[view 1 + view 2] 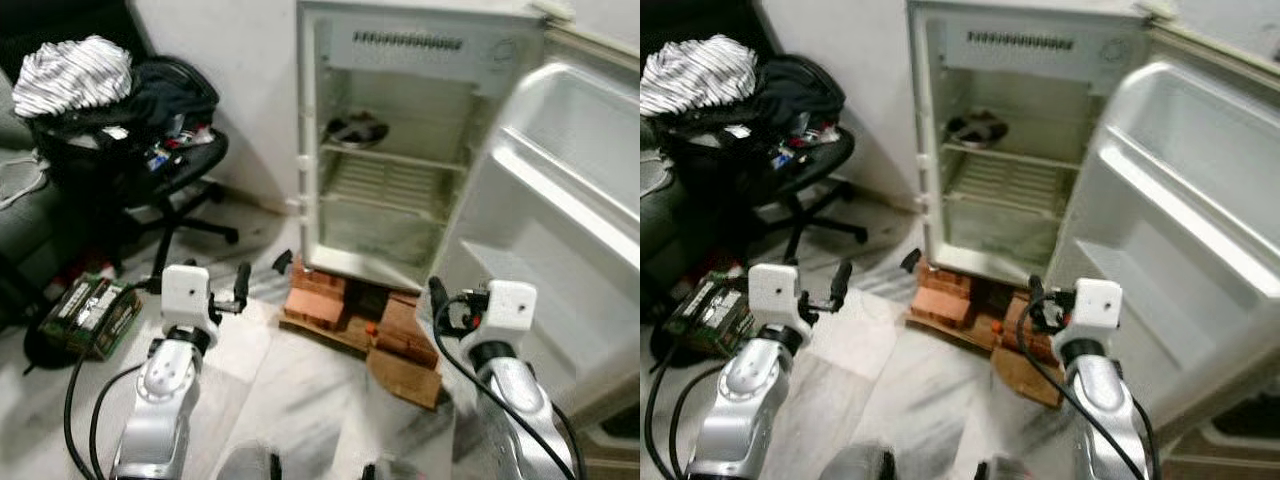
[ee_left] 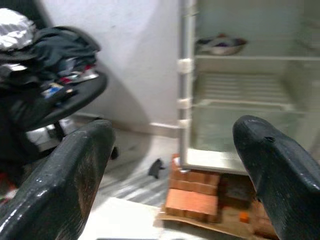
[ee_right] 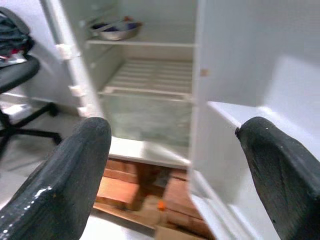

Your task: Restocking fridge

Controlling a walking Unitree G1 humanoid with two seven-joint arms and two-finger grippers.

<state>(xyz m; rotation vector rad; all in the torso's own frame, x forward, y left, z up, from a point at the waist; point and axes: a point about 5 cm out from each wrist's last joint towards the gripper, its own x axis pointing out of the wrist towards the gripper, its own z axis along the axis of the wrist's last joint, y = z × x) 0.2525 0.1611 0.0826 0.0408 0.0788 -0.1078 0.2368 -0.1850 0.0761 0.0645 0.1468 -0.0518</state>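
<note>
A small white fridge [image 1: 400, 150] stands open on the floor ahead, its door [image 1: 560, 220] swung out to the right with bare door shelves. A metal bowl [image 1: 357, 130] sits on the upper shelf; the wire shelf and the drawer below it hold nothing that I can see. My left gripper [image 1: 238, 288] is raised in front of the fridge's left side, open and empty, and its fingers [image 2: 65, 180] stand wide apart. My right gripper [image 1: 442, 303] is raised near the door's inner edge, also open and empty, its fingers [image 3: 280, 170] spread.
The fridge rests on red bricks [image 1: 320, 295] and wooden boards [image 1: 405, 365]. An office chair [image 1: 150, 170] piled with clothes stands at the left. A green box [image 1: 90, 312] lies on the floor beside my left arm. Pale marble floor lies between me and the fridge.
</note>
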